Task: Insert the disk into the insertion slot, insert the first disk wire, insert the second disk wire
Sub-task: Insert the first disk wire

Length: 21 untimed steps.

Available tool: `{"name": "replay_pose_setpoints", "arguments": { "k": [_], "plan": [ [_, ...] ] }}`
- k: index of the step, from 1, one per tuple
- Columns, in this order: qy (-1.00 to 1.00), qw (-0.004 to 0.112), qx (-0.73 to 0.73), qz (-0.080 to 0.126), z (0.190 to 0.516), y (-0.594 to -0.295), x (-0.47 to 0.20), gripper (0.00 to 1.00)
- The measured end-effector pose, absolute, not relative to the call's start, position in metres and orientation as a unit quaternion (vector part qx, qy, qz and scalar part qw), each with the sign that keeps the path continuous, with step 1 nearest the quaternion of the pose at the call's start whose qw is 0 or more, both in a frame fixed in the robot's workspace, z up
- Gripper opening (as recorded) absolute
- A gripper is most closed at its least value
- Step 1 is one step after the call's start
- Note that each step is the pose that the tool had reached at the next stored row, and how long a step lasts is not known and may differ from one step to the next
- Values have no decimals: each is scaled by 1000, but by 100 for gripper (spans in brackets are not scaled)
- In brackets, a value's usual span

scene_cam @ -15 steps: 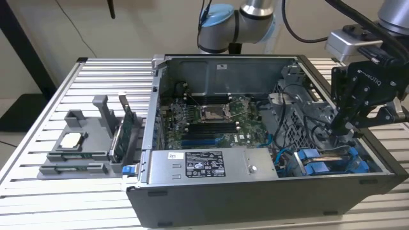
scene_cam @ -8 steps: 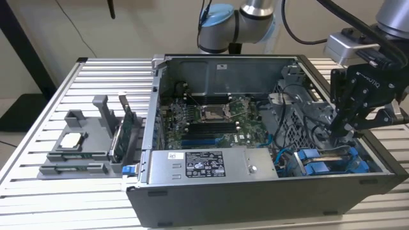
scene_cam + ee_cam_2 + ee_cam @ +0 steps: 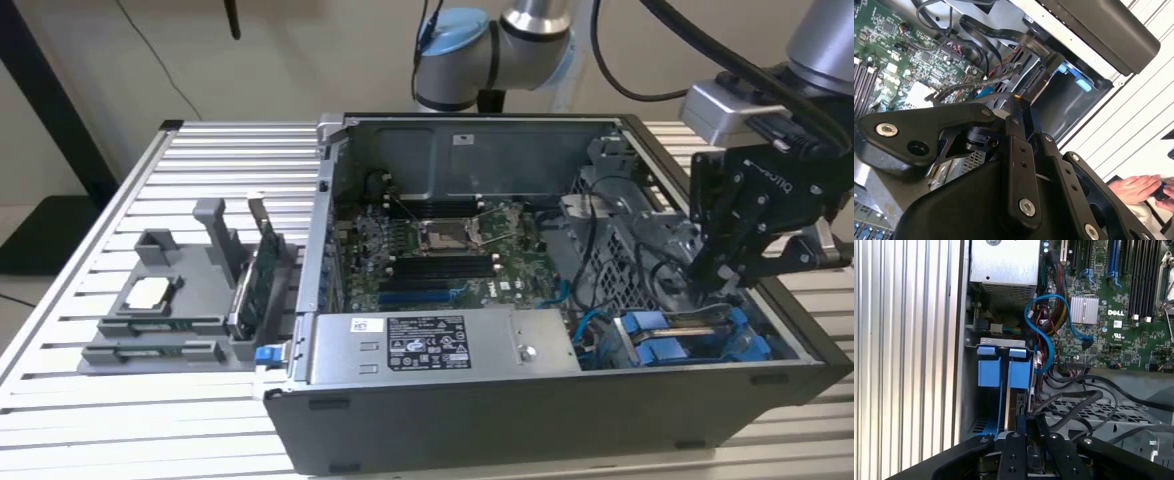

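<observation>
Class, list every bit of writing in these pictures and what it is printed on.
Label on the power-supply box: too small to read.
White logo on the motherboard: a brand mark, not quoted; other print too small.
Lettering on the gripper: a brand mark, not quoted.

One gripper (image 3: 710,290), one computer case (image 3: 534,420).

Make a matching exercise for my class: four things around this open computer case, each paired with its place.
Things: 1 black robot gripper; 2 grey metal power-supply box with white label; 3 green circuit board; 4 grey plastic stand.
Places: A on the slatted metal table outside the dark computer case; B at the blue-railed drive bay; C in the case's middle; D against the case's near wall.
Pairs: 1-B, 2-D, 3-C, 4-A.
</observation>
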<state>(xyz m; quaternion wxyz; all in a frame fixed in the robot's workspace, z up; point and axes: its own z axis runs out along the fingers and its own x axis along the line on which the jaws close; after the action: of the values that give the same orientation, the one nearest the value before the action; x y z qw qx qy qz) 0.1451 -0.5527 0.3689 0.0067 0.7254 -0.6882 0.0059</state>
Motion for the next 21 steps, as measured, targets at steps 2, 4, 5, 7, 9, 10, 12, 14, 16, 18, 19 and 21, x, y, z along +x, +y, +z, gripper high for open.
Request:
{"name": "replay_pose_setpoints", "arguments": {
  "k": [2,4,5,7,9,10,12,14,16,18,19,21],
  "plan": [
    [-688,9,725,3,367,-553,148,19],
    [-688,11,725,1,366,-553,151,19],
    [-688,12,725,0,365,-553,152,19],
    [-688,14,725,-1,364,-553,153,19],
    [-688,15,725,-2,362,-553,153,19],
    [-688,15,725,-2,361,-553,153,19],
    [-688,16,725,-3,359,-553,154,19],
    [-688,17,725,-5,358,-555,156,19],
    [-688,19,725,-7,356,-558,158,19],
    [-688,20,725,-8,355,-561,160,19],
    [-688,20,725,-8,354,-561,160,19],
    [-688,20,725,-8,353,-561,160,19]
  ]
}}
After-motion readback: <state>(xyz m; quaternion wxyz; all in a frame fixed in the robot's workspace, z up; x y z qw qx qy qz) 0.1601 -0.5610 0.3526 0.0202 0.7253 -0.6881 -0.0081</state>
